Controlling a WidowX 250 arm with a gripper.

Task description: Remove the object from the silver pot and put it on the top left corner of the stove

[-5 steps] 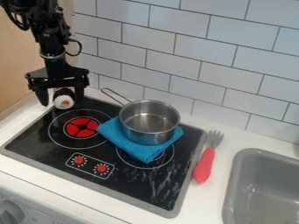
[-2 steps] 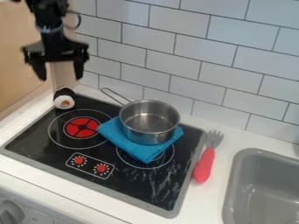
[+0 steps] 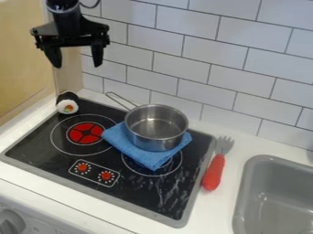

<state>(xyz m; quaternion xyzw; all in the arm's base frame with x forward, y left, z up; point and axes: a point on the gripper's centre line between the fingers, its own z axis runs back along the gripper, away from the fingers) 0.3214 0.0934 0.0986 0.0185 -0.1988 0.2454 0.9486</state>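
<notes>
Gripper (image 3: pixel 78 66) lifts clear of sushi roll (image 3: pixel 67 104), fingers wide apart, nothing held; roll stays at far left corner of stove (image 3: pixel 43 148), placement likely done.

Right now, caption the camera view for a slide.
Gripper open above the sushi roll on the stove's top left corner, the silver pot on a blue cloth.

No text, number or sign can be read (the marks (image 3: pixel 36 229) by the grey knob (image 3: pixel 10 222) are too small).
</notes>
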